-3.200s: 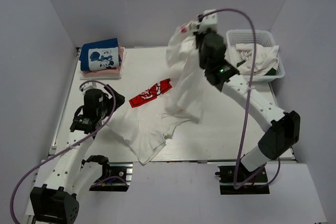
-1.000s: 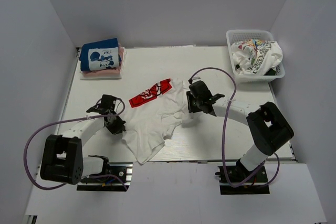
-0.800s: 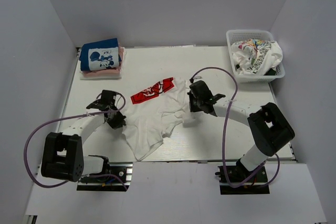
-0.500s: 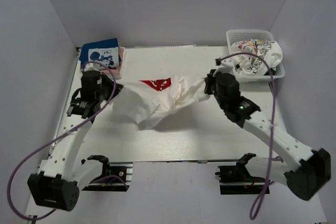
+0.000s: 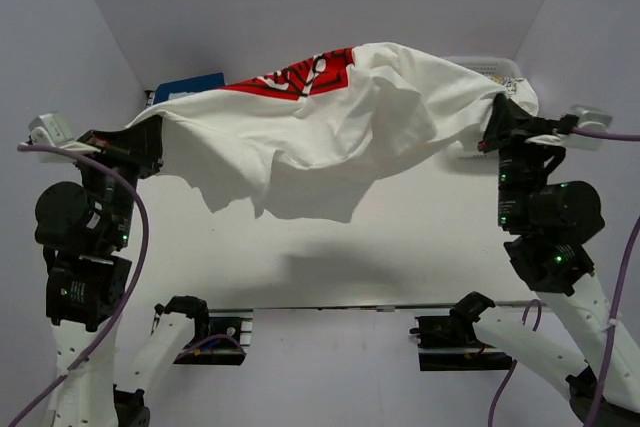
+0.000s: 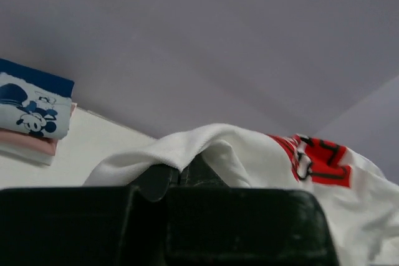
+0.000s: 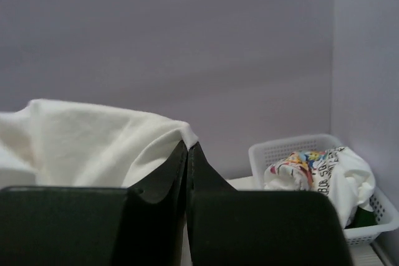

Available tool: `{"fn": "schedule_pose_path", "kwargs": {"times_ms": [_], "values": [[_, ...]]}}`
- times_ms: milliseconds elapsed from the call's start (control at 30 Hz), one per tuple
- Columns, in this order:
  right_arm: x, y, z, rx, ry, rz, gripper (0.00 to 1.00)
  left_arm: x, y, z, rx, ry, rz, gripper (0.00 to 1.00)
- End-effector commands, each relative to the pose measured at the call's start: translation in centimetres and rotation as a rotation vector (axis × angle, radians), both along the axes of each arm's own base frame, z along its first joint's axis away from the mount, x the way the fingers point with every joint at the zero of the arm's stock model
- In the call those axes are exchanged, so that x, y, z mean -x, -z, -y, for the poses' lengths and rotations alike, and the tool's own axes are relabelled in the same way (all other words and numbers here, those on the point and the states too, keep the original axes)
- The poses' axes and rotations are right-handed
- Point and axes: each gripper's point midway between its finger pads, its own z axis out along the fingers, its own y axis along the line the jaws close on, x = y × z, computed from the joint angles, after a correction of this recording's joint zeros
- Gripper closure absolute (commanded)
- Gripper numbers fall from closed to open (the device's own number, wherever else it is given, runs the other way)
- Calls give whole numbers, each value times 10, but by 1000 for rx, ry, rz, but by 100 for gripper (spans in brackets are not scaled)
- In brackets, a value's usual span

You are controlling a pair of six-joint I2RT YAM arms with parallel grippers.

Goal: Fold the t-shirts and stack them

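We hold the white t-shirt (image 5: 350,117) high above the table (image 5: 440,247), left gripper (image 6: 190,167) and right gripper (image 7: 187,149) each clamped on an opposite edge, so it spreads open for folding

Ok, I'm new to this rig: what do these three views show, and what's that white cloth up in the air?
Two robot arms stand at the near edge of a white table. The wide picture comes from a fixed camera above and behind them; the other two come from a camera on each wrist. The left end effector and the right end effector are each shut on one end of a large white t-shirt with a red print, holding it stretched above the table. At back left, a folded blue t-shirt with a cartoon mouse lies on a pink one. At back right, a white plastic mesh basket holds more shirts.
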Motion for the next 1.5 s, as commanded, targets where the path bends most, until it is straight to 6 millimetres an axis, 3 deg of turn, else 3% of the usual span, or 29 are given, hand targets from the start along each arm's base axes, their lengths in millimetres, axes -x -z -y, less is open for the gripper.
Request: {"fn": "schedule_pose_path", "kwargs": {"times_ms": [0,67,133,167,233,267,300,367,400,433,467,500,533,567,633,700,733,833,867,933,967,1000,1100,1133,1233,1333,1400,1433,1467], "values": [[7,-9,25,-27,113,33,100,-16,25,-16,-28,-98,-84,100],[-3,11,30,-53,180,-27,100,-47,62,-14,-41,-115,-206,100],[-25,56,25,-14,251,-140,100,-73,96,-13,-54,-132,-327,100],[-37,80,18,0,265,-195,100,-97,141,-5,-86,-111,-469,100],[-56,144,6,18,257,-343,100,-116,186,8,-92,-45,-597,100],[-64,175,-1,67,252,-425,100,-123,220,14,-101,-18,-670,100],[-71,194,-2,44,250,-464,100,-137,251,19,-109,-3,-740,86],[-82,277,-8,163,255,-653,100,-142,297,20,-127,-3,-861,60],[-82,300,-4,81,280,-713,100,-140,315,17,-133,-19,-938,30],[-87,314,-6,87,297,-773,100,-143,342,16,-142,-32,-1033,20],[-78,343,3,157,344,-891,68,-146,345,17,-146,-32,-1056,10],[-82,340,6,128,373,-896,52,-145,351,17,-141,-35,-1085,3],[-84,340,12,140,423,-916,28,-144,356,15,-148,-46,-1104,0],[-82,342,15,155,437,-940,10,-137,361,14,-132,-54,-1123,0],[-86,337,5,143,386,-950,10,-121,375,10,-118,-76,-1148,0],[-84,335,-2,140,334,-960,10,-107,370,4,-78,-125,-1120,0],[-81,342,-19,126,232,-996,10,-89,383,-1,-68,-156,-1168,0],[-64,357,-39,89,81,-1059,10,-59,394,-8,-25,-207,-1198,0],[-47,376,-59,79,-69,-1121,10,-53,397,-7,-21,-197,-1203,0],[-34,389,-76,74,-188,-1142,10,-36,411,-9,-20,-206,-1239,0],[-26,389,-102,49,-330,-1150,10,-32,411,-9,-18,-205,-1230,0],[-19,400,-110,55,-371,-1165,10,-28,415,-12,-13,-221,-1237,0],[-15,406,-135,89,-469,-1165,10,-32,411,-13,-9,-229,-1198,0],[-15,426,-138,114,-457,-1223,10,-35,409,-13,-6,-227,-1184,0],[-20,451,-143,166,-422,-1314,10,-43,406,-12,-13,-223,-1179,0],[-43,463,-129,167,-267,-1332,10,-51,406,-8,-20,-194,-1158,0],[-49,482,-120,198,-200,-1396,10,-59,405,-5,-23,-178,-1146,0],[-69,472,-117,174,-162,-1367,10,-59,405,-3,-19,-169,-1148,0],[-67,494,-110,198,-133,-1433,10,-59,408,-3,-22,-170,-1159,0]]}}
